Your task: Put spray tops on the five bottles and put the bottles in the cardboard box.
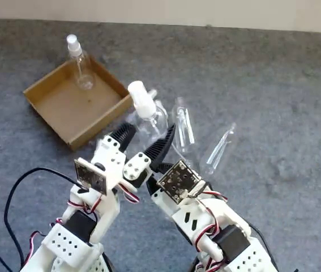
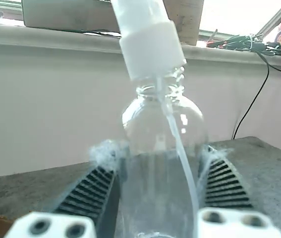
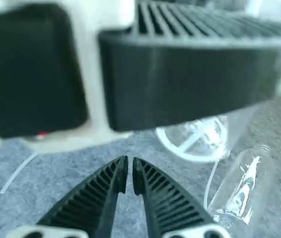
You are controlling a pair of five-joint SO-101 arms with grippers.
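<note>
In my left wrist view my left fingers [image 2: 93,193] clamp the clear bottle [image 2: 155,148], its white spray top [image 2: 150,44] tilted on the neck with the tube inside. My right fingers [image 3: 115,181] are pressed together on nothing. From above, the cardboard box [image 1: 58,105] lies just beside the held bottle, with one capped bottle [image 1: 81,68] leaning at its far corner.
</note>
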